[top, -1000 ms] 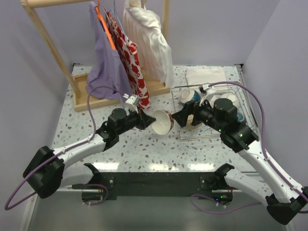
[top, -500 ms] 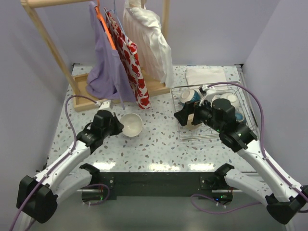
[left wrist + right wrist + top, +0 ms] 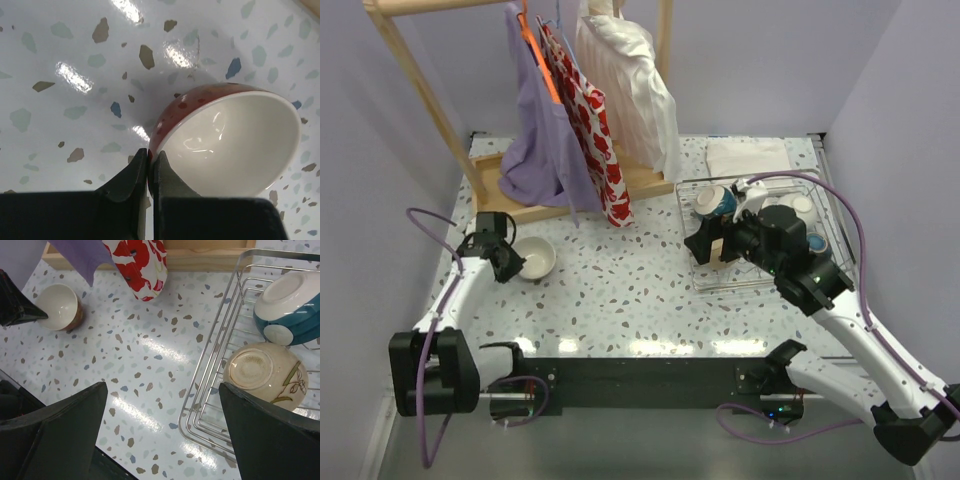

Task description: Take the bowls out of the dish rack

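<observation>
Showing the red bowl [image 3: 225, 145] near the wooden garment stand [image 3: 650, 185], rim pinched by the outstretched left gripper [image 3: 150, 161]; right gripper [image 3: 705, 243] poised wide open above the dish rack [image 3: 750, 285].

Open tabletop [image 3: 620, 290] between bowl [image 3: 534, 257] and dish rack [image 3: 730, 280]; clothes [image 3: 545, 150] overhang behind.

A silver wire dish rack [image 3: 202, 367] is holding a teal-blue ceramic bowl [image 3: 292, 307] and a cream sprig-painted ceramic bowl [image 3: 265, 372], both tipping sideways, bases showing. Well left of the rack, a reddish, white-lined bowl [image 3: 225, 145] is being pinched at its rim by the fingers [image 3: 127, 182] of the left gripper [image 3: 150, 162].
</observation>
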